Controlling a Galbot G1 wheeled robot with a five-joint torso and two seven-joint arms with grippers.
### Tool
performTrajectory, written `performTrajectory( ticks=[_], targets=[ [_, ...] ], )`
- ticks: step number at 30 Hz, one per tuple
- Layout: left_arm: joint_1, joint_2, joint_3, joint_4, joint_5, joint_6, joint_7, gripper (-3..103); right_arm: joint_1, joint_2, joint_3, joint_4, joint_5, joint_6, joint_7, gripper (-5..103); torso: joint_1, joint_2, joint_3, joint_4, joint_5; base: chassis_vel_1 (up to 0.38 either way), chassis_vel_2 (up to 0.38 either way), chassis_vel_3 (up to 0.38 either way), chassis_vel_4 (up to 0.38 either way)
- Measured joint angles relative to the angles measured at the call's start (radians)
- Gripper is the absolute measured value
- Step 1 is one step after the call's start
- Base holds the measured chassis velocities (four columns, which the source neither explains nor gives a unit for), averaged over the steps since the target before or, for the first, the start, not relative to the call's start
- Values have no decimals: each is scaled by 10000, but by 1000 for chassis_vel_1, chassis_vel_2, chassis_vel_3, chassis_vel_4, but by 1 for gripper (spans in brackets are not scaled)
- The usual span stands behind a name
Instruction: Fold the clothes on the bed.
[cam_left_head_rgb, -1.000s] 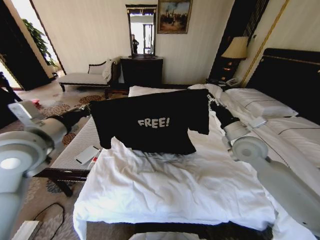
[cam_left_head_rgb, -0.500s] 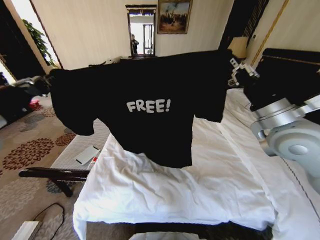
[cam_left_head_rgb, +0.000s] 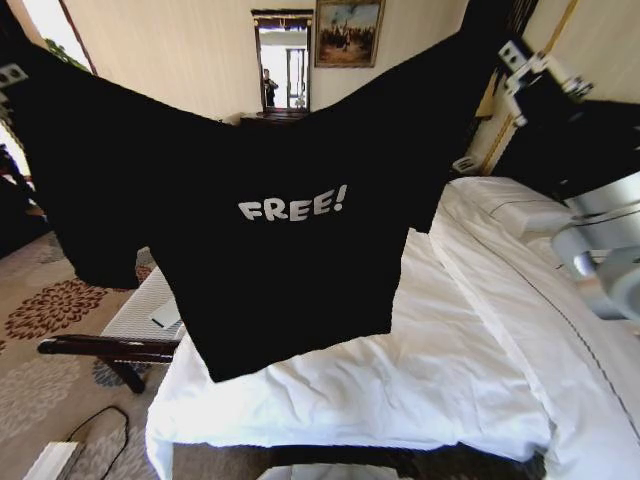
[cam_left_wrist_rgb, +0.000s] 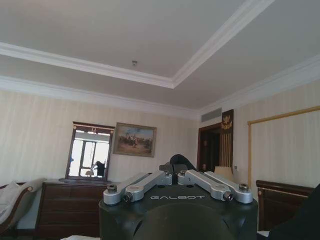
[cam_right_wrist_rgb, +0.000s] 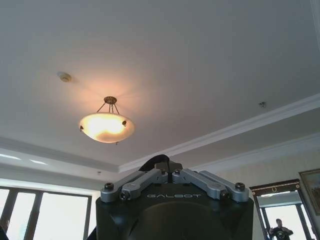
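The clothes, a black T-shirt (cam_left_head_rgb: 280, 260) with white "FREE!" lettering, hang spread out in the air above the bed (cam_left_head_rgb: 420, 390), front facing me. My left gripper (cam_left_head_rgb: 9, 75) holds one shoulder at the upper left. My right gripper (cam_left_head_rgb: 512, 56) holds the other shoulder at the upper right. The shirt sags in the middle, and its hem hangs over the white sheet near the foot of the bed. In the left wrist view the left gripper (cam_left_wrist_rgb: 173, 169) is shut with black fabric at its tip. In the right wrist view the right gripper (cam_right_wrist_rgb: 166, 167) is likewise shut on black fabric.
A narrow bench (cam_left_head_rgb: 130, 325) with a white cushion stands along the bed's left side, a small white item (cam_left_head_rgb: 165, 316) on it. Pillows (cam_left_head_rgb: 500, 205) and the dark headboard (cam_left_head_rgb: 590, 150) are on the right. A dresser with a mirror (cam_left_head_rgb: 283, 60) stands at the far wall. A cable (cam_left_head_rgb: 100, 430) lies on the carpet.
Both grippers have risen and moved apart, lifting the shirt off the sheet. The shirt now hangs higher, wider and closer to the head camera.
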Motion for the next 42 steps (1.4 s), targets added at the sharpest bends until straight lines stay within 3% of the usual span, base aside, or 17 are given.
performTrajectory(
  ticks=[3, 6, 10, 14, 16, 18, 20, 21, 22, 23, 25, 27, 29, 34, 35, 38, 42],
  targets=[
    [145, 169, -617, -83, -1221, 154, -404, 0, 14, -284, 627, 99, 502, -444, 812, 0, -2, 0, -1, 2, 0, 0, 0, 0, 0],
    [248, 174, -723, -86, -1561, 270, -651, 0, 15, -342, 804, 101, 659, -821, 1508, 0, -1, 0, 0, 2, 0, 0, 0, 0, 0],
    [334, 71, -410, -87, -1762, 430, -1105, 0, -116, -208, 842, 85, 1095, -1493, 3150, 0, 0, 0, 1, 1, 1, 0, 0, 0, 0],
    [361, -176, 644, -81, -1493, 559, -1681, 0, -498, 152, 167, 69, 688, -1880, 4026, 0, -1, 0, 1, 5, 4, 0, 0, 0, 0],
    [370, -219, 833, -81, -1370, 562, -1735, 0, -631, 214, 95, 68, 580, -1909, 4105, 0, -1, 0, 1, 5, 3, 0, 0, 0, 0],
    [449, -569, 2497, -71, -40, 565, -2021, 0, -1503, 606, -127, 57, 134, -2076, 4282, 0, 0, 0, 2, 3, 0, 0, 0, 0, 0],
    [632, -867, 3601, -63, 1078, 581, -2024, 0, -2555, 1032, -348, 48, -656, -2197, 3919, 0, 3, -1, 3, -3, -2, 0, 0, 0, 0],
    [679, -910, 3712, -63, 1192, 581, -2004, 0, -2695, 1096, -384, 46, -795, -2217, 3834, 0, 3, -2, 3, -2, -1, 0, 0, 0, 0],
    [912, -1117, 4143, -60, 1640, 582, -1949, 0, -3473, 1482, -632, 30, -1674, -2356, 3227, 0, 3, -2, 3, 0, 3, 0, 0, 0, 0],
    [912, -1117, 4143, -60, 1640, 582, -1949, 0, -3473, 1482, -632, 30, -1674, -2356, 3227, 0, 3, -2, 3, 0, 3, 0, 0, 0, 0],
    [1380, -1353, 4340, -57, 1960, 582, -1903, 0, -3862, 1859, -1394, 0, -2768, -2455, 2545, 0, 2, -2, 2, -3, 3, 0, 0, 0, 0],
    [1708, -1538, 4715, -53, 2446, 582, -1861, 0, -3716, 2230, -2438, -594, -3712, -2473, 1891, 0, -1, 0, 0, 7, -1, 0, 0, 0, 0],
    [1712, -1592, 5028, -52, 2787, 582, -1829, 0, -3625, 2350, -2749, -899, -4005, -2469, 1720, 0, -1, 0, 0, 8, -1, 0, 0, 0, 0],
    [1056, -1970, 7864, 317, 5579, 582, -1278, 0, -2861, 3071, -4625, -2723, -5679, -2170, 541, 0, 1, -1, 2, -1, 5, 0, 0, 0, 0],
    [1056, -1970, 7864, 317, 5579, 582, -1278, 0, -2861, 3071, -4625, -2723, -5679, -2170, 541, 0, 1, -1, 2, -1, 5, 0, 0, 0, 0],
    [618, -2301, 9068, 1225, 6973, 582, -795, 0, -1726, 3582, -6131, -4085, -6361, -1871, -8, 0, 1, -1, 2, -2, 0, 0, 0, 0, 0],
    [212, -2480, 9628, 1822, 7512, 583, -556, 0, -879, 3974, -7202, -5072, -6667, -1606, -362, 0, 0, -2, 3, 6, 4, 0, 0, 0, 0]
  ],
)
